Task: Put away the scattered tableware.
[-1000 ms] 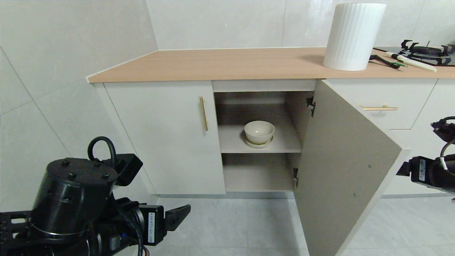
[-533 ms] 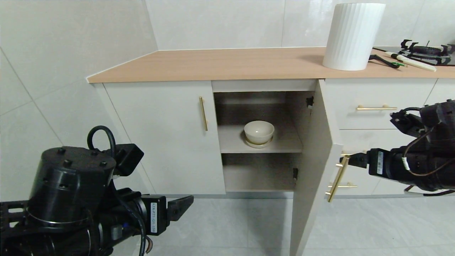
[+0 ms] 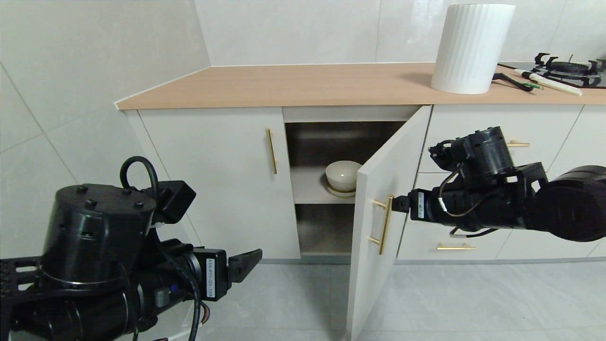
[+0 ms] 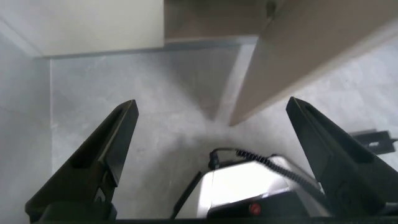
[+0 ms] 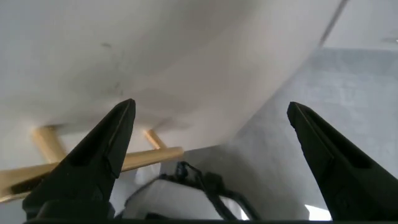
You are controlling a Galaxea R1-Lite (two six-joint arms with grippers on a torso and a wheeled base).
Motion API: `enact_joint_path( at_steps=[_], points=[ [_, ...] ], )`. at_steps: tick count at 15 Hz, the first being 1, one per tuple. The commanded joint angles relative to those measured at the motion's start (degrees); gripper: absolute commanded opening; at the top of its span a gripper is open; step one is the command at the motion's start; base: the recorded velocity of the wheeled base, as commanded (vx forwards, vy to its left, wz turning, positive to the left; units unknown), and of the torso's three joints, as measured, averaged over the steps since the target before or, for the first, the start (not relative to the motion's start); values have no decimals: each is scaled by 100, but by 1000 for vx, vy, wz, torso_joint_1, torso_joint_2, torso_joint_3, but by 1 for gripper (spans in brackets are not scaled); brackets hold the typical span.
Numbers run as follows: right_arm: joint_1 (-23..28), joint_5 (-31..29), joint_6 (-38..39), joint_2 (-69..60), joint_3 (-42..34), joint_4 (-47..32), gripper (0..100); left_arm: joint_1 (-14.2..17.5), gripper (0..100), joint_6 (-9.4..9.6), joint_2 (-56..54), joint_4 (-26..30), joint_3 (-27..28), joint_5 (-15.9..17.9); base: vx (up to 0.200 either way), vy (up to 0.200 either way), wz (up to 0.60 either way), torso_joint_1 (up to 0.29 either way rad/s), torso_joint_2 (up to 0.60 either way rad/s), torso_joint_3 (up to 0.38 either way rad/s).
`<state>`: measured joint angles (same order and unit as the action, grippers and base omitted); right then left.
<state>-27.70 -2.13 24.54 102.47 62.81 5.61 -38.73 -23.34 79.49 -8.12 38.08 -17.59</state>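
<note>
We see the bowl [image 3: 344, 175] on its saucer [image 3: 339, 193] on the upper shelf [image 3: 310, 189] of the cabinet, partly hidden by the half-shut cabinet door [image 3: 374, 180]. Our right tool [image 5: 210, 106], jaws wide, sits just beside the door's gold handle [image 3: 383, 225]. Our left tool [image 4: 211, 101], also wide, hangs low at the near left above the floor [image 3: 293, 293], well apart from the cabinet.

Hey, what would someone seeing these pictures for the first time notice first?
The half-open cabinet door under the counter stands out, with the right gripper open close to its gold handle. Behind it, a pale bowl sits on a saucer on the middle shelf. A tall white ribbed container stands on the counter, to the right.
</note>
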Motion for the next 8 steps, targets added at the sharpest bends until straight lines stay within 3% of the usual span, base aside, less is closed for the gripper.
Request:
enact_joint_path(
  at_steps=[1,8],
  points=[
    [-16,-77,156,343,56,327,100,-3,100,-3,93,-41,-29,-7,0,0,0,0,0,0],
    [-8,-305,464,563,83,766,100,-29,100,-3,163,-41,-73,-16,0,0,0,0,0,0]
  ],
)
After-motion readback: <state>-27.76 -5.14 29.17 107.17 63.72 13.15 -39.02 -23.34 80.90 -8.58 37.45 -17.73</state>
